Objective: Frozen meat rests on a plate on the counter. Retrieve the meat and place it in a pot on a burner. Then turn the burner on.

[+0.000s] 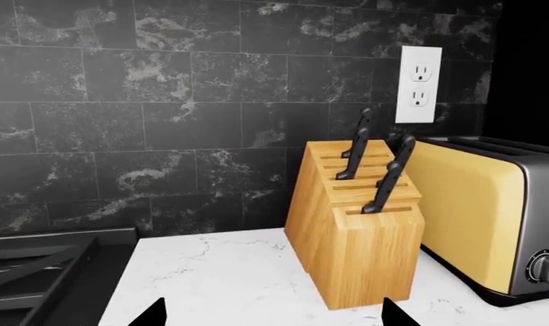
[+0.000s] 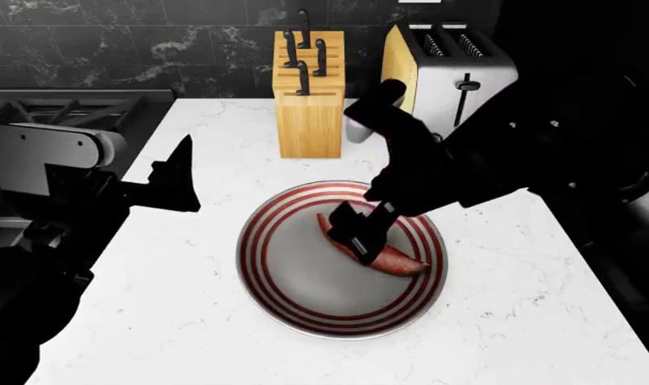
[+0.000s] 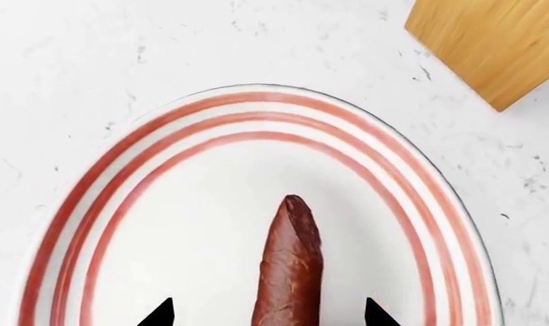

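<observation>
While your right arm reaches down over the plate (image 2: 302, 297), its right gripper (image 3: 269, 314) stands spread wide, one fingertip (image 3: 158, 314) on each side of the frozen meat (image 3: 289, 272), closed on nothing. Your left gripper (image 1: 271, 314) is level above the counter (image 2: 174, 281), also wide open and empty, pointed at the knife block (image 1: 355, 231). The plate sits on the counter and holds one piece of meat, right of its middle. The block holds four knives in the head view; one toaster (image 2: 452, 68) stands just beside it.
</observation>
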Available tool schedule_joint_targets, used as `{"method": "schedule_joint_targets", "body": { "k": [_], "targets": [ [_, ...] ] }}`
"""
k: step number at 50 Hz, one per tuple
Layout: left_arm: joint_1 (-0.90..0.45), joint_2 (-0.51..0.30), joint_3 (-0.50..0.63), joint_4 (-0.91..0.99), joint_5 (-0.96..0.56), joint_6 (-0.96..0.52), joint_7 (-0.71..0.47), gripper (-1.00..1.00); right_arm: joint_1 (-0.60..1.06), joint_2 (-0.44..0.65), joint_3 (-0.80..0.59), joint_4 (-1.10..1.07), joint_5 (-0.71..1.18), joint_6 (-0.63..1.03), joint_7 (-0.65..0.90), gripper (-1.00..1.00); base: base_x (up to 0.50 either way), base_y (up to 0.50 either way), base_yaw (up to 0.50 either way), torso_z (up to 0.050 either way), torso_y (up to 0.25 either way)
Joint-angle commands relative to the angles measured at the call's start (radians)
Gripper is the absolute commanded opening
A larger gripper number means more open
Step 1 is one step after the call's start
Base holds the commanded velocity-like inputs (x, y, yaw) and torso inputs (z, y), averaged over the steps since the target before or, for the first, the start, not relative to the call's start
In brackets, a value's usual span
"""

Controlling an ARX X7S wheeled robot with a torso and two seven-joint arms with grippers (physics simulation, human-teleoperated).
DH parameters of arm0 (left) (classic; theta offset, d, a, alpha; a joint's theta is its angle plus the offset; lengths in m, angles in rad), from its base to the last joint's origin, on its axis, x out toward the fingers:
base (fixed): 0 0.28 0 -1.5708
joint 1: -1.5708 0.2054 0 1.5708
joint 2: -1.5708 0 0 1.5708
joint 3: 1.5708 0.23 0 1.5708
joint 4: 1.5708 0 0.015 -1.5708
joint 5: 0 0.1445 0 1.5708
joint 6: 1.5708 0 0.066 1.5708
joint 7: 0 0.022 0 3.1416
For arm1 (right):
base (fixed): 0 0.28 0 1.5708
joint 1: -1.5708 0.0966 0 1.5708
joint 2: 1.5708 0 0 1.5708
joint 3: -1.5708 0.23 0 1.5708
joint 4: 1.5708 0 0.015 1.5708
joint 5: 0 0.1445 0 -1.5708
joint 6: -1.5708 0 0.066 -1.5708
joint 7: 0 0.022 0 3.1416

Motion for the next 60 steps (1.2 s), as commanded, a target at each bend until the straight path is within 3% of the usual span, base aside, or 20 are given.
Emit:
{"method": "schedule_joint_targets", "body": {
  "k": [1,60],
  "targets": [
    [0.006,-0.005,-0.007,0.013,-0.013,-0.010,-0.009,1.00,-0.015,-0.008,-0.015,0.016,-0.003,-0.015,-0.006,1.00,0.00,0.00,0.00,0.000,0.000],
    [0.017,-0.015,-0.004,0.003,-0.016,0.014,-0.016,1.00,-0.034,-0.002,-0.087,0.009,-0.010,-0.034,-0.015,1.00,0.00,0.00,0.00,0.000,0.000]
  ]
}}
